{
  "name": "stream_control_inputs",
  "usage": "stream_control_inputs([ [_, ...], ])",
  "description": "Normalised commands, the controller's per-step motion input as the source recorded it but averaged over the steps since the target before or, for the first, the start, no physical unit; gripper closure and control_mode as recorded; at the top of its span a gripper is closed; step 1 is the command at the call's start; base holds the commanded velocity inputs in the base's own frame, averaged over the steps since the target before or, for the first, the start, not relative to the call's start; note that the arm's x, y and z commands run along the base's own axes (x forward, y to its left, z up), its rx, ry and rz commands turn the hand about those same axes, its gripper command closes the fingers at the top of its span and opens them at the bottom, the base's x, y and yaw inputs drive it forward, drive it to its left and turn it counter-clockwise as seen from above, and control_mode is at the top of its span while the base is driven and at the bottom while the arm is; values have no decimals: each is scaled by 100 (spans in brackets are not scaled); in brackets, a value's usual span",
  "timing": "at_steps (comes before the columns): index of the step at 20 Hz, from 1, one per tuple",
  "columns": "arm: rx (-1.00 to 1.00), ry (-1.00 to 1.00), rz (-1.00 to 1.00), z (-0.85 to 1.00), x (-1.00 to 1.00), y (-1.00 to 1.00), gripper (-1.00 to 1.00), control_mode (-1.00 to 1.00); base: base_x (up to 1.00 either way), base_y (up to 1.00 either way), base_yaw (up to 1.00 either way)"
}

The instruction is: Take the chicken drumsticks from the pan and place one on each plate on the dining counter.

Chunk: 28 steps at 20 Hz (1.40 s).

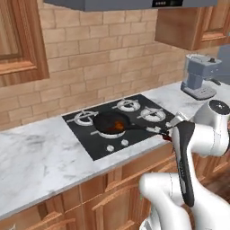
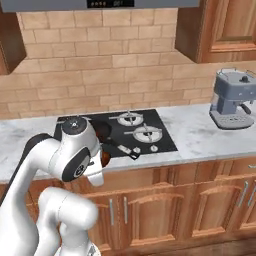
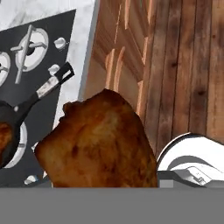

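A chicken drumstick (image 3: 98, 140), glossy and reddish-brown, sits right up against the hand camera, pinched in the gripper (image 2: 104, 159), whose jaws are closed on it; the fingertips themselves are hidden behind the meat. In the right base view the piece shows as a small brown lump under the wrist, just past the near edge of the marble counter (image 1: 36, 157), above the wooden cabinet fronts (image 2: 165, 205). The black frying pan (image 1: 109, 124) rests on the black cooktop (image 1: 121, 123), over its near-left burner, with its long handle pointing right. A second orange-brown drumstick (image 1: 116, 127) lies inside the pan. A grey coffee machine (image 2: 232, 98) stands at the far right of the counter, well apart from the cooktop. A brick wall (image 1: 99, 58) rises behind.
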Motion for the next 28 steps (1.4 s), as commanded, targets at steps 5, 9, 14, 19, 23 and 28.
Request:
stream_control_inputs([
  [5,0,0,0,0,0,0,100,100,-1,2,-96],
  [9,0,0,0,0,0,0,100,100,0,1,-96],
  [14,0,0,0,0,0,0,100,100,0,0,-91],
  [19,0,0,0,0,0,0,100,100,0,-14,-75],
  [23,0,0,0,0,0,0,100,100,-9,-50,-60],
  [28,0,0,0,0,0,0,100,100,-49,-55,-48],
])
